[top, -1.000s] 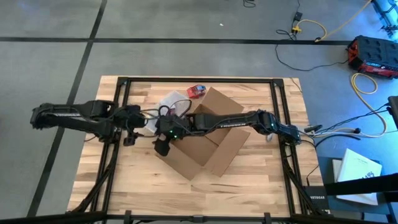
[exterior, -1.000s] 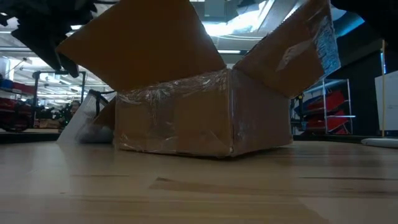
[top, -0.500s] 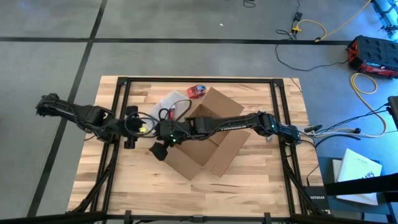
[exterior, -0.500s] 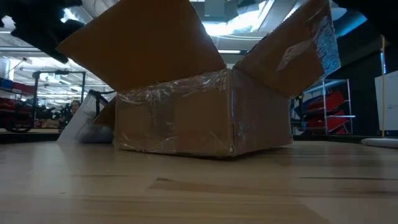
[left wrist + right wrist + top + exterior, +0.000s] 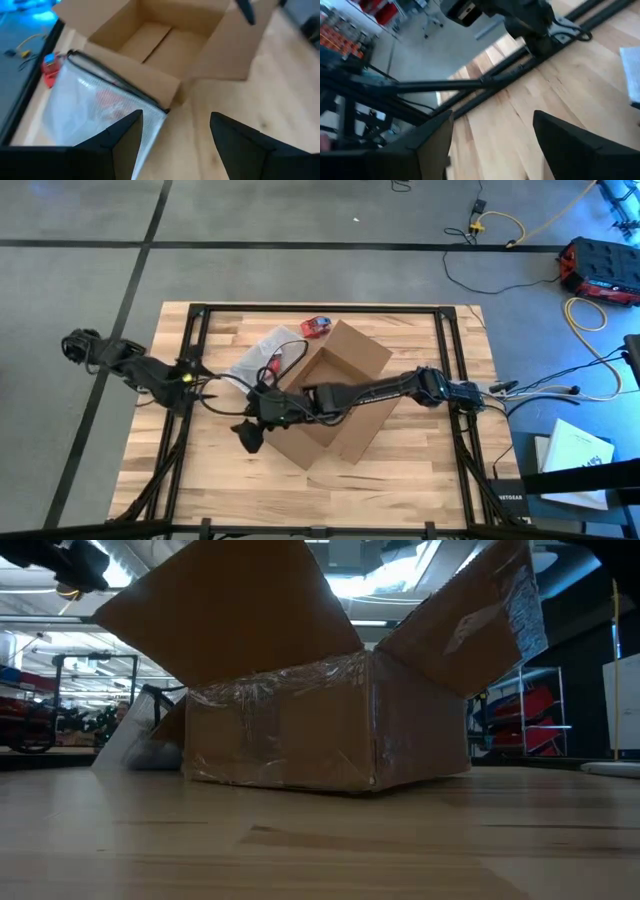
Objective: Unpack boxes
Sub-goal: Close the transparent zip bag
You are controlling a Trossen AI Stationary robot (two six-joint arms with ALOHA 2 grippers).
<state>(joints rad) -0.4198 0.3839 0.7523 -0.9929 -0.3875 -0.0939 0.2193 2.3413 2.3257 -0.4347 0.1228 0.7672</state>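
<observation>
The brown cardboard box (image 5: 330, 395) stands on its bottom mid-table with its flaps spread open; it also shows in the low view (image 5: 320, 730) and the left wrist view (image 5: 160, 40). A clear plastic bag (image 5: 95, 110) lies on the table against the box's far-left side. My left gripper (image 5: 212, 390) hangs open to the left of the bag and box, and nothing is between its fingers (image 5: 125, 135). My right arm reaches across the box. Its gripper (image 5: 248, 438) is open above bare table, off the box's near-left corner.
A small red-and-blue object (image 5: 318, 327) lies on the table beyond the box, near the far edge. Black frame rails (image 5: 190, 410) run along the table's left and right sides. There is bare wood (image 5: 260, 490) along the near edge.
My left arm has drawn back toward the table's left edge and risen a little, away from the bag and box. My right gripper has swung toward the near edge, past the box's near-left corner, and has rolled somewhat. The box and bag have stayed put.
</observation>
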